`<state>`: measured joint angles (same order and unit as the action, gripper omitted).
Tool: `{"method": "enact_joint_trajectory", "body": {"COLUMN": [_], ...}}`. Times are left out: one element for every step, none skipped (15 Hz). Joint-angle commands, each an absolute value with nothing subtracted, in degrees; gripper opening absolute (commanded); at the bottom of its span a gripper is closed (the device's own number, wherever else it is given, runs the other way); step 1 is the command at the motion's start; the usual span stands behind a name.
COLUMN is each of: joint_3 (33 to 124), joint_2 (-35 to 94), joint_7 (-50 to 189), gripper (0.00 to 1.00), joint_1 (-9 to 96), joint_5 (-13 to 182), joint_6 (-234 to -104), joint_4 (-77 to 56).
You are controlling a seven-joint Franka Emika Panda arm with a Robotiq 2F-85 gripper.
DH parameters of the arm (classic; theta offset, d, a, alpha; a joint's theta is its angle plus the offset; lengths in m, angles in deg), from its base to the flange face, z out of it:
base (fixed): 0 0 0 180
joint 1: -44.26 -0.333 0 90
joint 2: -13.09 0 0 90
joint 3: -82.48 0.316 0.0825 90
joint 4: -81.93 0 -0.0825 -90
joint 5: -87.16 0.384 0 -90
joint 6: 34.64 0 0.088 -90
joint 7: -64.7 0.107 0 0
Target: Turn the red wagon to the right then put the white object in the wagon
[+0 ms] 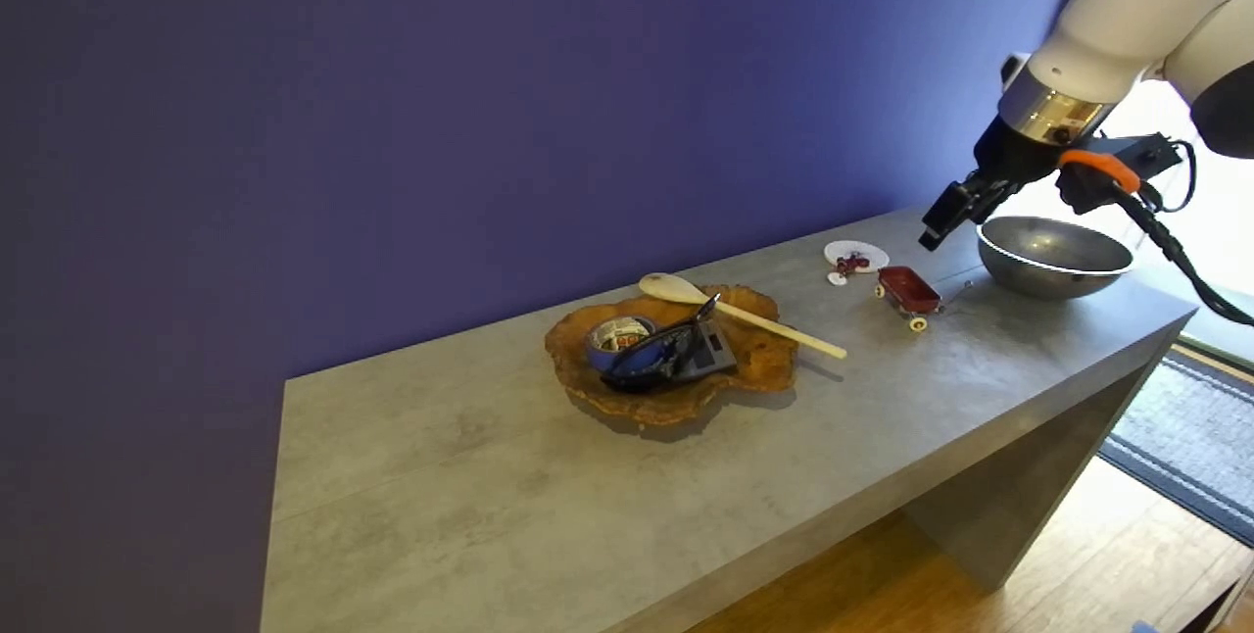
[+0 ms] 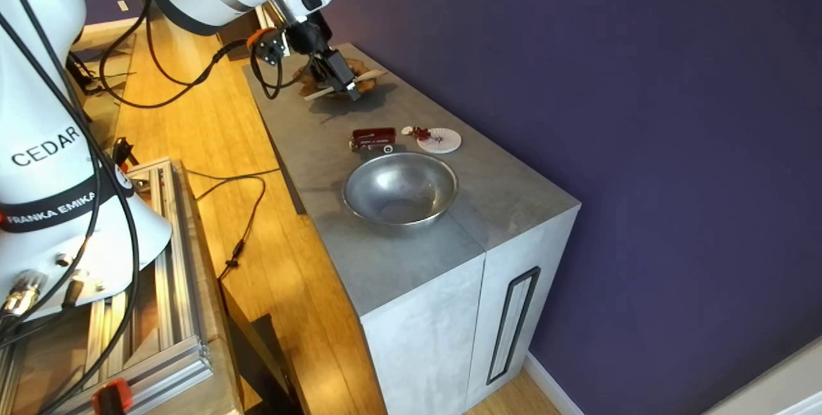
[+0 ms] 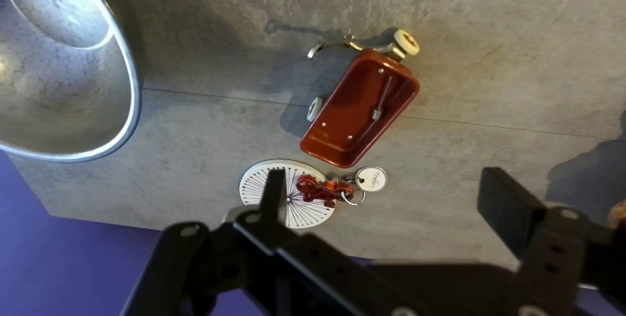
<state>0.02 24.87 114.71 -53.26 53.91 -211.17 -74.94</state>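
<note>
Wrist view shows nearest the tool [image 3: 386, 196], standing wide, with nothing held in it. Lower, upright on the tabletop [image 1: 441, 476], is the wagon [image 3: 356, 105], about midway between the two long edges. I judge it light, stiff and rather slippery because of its smooth paint; it may roll when touched, so one should take it gently across its long sides. Beside it, nearer to the back edge, lies the disc [image 3: 304, 214], white, with a red toy [image 3: 328, 190] partly over it; whether these are fastened together, I cannot tell. The disc seems light and thin, and it lies flat, so it will probably be difficult to pinch; its rim, away from the toy, looks the best place. The bowl [image 3: 73, 110] stands toward one short end and may limit the turning there. In an exterior view, there is more room along the tabletop, from the wagon toward the spoon [image 1: 676, 289] and the tray [image 1: 764, 365]. The wall [image 1: 490, 123] rises directly at the back edge, so behind the disc the tool would have little space.
</note>
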Motion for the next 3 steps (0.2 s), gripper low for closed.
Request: {"method": "enact_joint_trajectory", "body": {"joint_3": [0.0, 0.0, -0.1], "joint_2": [24.9, 24.9, 24.9], "joint_7": [114.7, 114.7, 114.7], "gripper": [1.00, 1.00, 1.00], "joint_1": [-53.3, -53.3, -53.3], "joint_5": [53.9, 53.9, 53.9], "joint_6": [-211.2, -211.2, -211.2], "joint_4": [-75.0, -75.0, -75.0]}}
